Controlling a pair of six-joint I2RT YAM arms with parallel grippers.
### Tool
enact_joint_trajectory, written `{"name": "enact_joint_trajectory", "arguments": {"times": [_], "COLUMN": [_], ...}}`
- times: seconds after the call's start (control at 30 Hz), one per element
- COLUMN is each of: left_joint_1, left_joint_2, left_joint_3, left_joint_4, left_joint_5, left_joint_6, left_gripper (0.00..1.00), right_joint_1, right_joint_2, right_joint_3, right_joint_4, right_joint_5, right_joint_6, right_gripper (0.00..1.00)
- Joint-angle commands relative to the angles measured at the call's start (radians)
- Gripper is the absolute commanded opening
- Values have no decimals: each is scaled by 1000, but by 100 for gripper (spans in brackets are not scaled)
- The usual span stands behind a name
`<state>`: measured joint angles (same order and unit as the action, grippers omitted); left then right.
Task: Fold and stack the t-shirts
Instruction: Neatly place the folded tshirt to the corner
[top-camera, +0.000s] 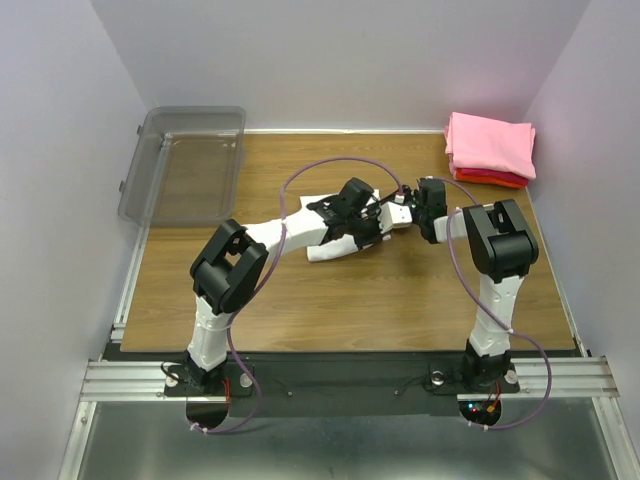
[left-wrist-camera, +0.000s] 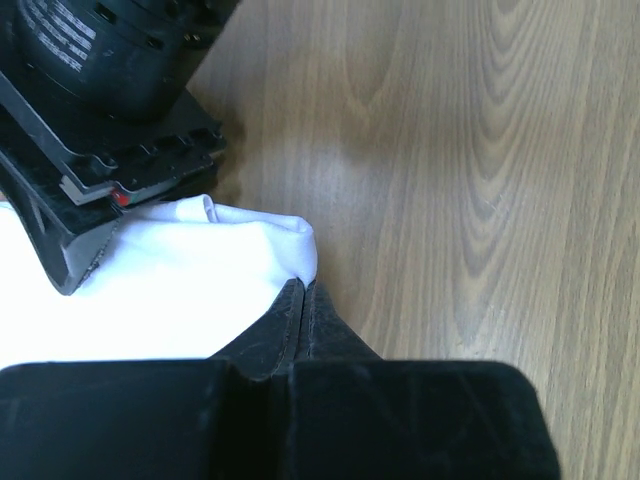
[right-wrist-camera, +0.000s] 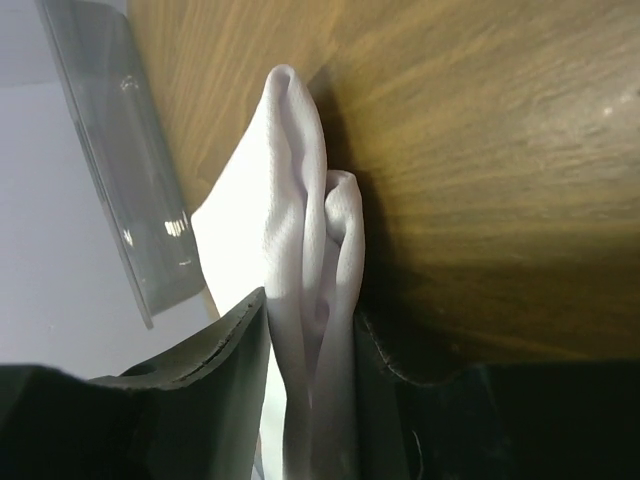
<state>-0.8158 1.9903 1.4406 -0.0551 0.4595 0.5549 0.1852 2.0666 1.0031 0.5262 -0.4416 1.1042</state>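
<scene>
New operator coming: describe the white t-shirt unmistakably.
At the middle of the wooden table lies the white t-shirt, bunched. The left gripper and right gripper pinch it; the pink t-shirt and red t-shirt sit folded in the far right corner.

White t-shirt soft matt cloth; table smooth wood.

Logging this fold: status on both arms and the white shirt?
Left jaws shut on white t-shirt edge. Right jaws closed on a bunched fold of it. Far right: pink t-shirt stacked on red t-shirt. Far left: bin, not obstructing.
</scene>
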Motion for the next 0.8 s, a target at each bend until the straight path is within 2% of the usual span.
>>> {"name": "enact_joint_trajectory", "arguments": {"times": [0.0,0.1,0.3,0.47,0.67,0.73,0.77], "left_joint_1": [7,10,14,21,23,23,24], "left_joint_2": [-21,-19,-18,-15,1,4,5], "left_joint_3": [50,43,34,29,32,32,32], "left_joint_4": [29,38,43,47,51,49,49], "left_joint_5": [25,25,25,21,11,8,5], "left_joint_6": [-23,-23,-24,-23,-13,-10,-10], "left_gripper": [0,0,0,0,0,0,0], "right_joint_1": [17,25,37,40,45,46,48], "right_joint_2": [53,52,50,12,-2,-2,0], "right_joint_3": [-11,-23,-32,-37,-53,-58,-58], "right_joint_4": [-37,-38,-41,-78,-98,-103,-104], "right_joint_5": [121,119,121,109,99,104,109], "right_joint_6": [-27,-21,-15,-15,-7,-15,-18], "right_gripper": [42,49,50,59,57,54,49]}}
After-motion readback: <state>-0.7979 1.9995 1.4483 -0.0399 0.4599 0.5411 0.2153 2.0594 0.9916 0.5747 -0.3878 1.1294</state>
